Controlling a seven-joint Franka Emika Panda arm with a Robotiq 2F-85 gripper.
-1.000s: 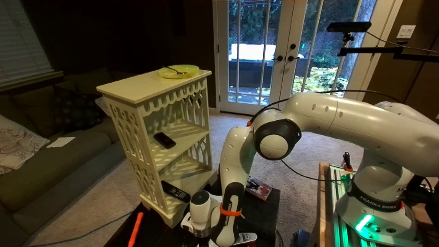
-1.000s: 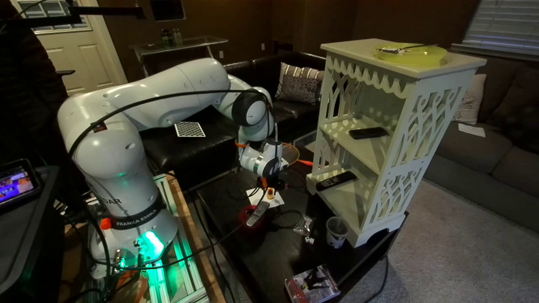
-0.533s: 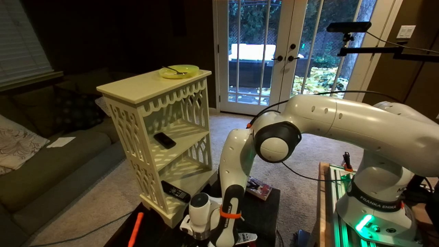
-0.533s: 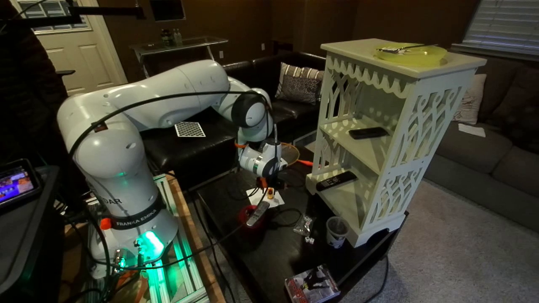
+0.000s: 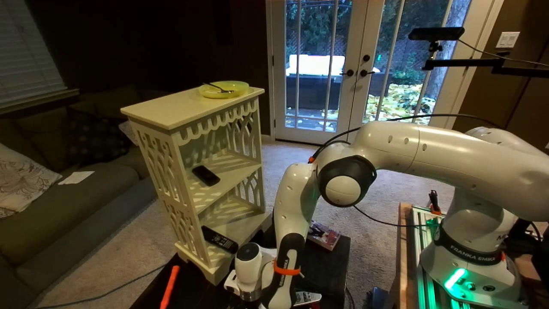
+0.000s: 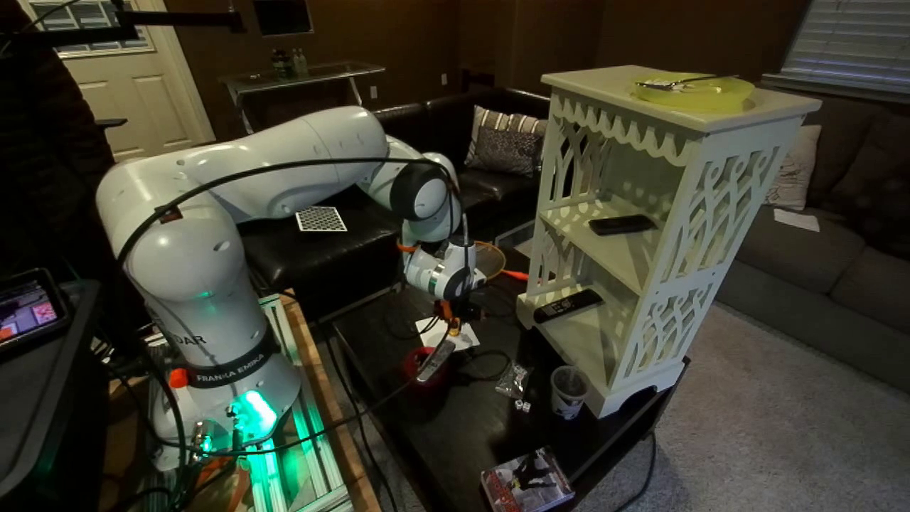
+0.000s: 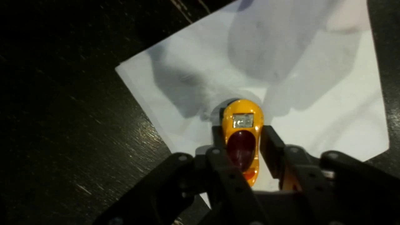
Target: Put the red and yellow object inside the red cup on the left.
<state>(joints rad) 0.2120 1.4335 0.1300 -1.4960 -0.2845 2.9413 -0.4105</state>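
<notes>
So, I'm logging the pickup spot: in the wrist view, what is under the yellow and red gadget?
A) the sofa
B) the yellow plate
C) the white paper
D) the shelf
C: in the wrist view, the white paper shows beneath and around the yellow and red gadget, which is between the gripper fingers.

We identify the arm (image 5: 454,156) as glossy white, with rounded housings (image 5: 296,189) and small recessed holes (image 5: 406,140). A black ring (image 5: 336,168) frames the white joint cap (image 5: 343,192); an orange band (image 5: 287,271) circles the wrist (image 5: 279,296). We trace a black cable (image 6: 284,166) along the outside. The base (image 5: 480,274) carries a green light (image 5: 455,279) and a black collar (image 5: 467,254) lettered "FRANKA EMIKA". The gripper (image 7: 243,137) is black with round grey screw heads (image 7: 182,158).
</notes>
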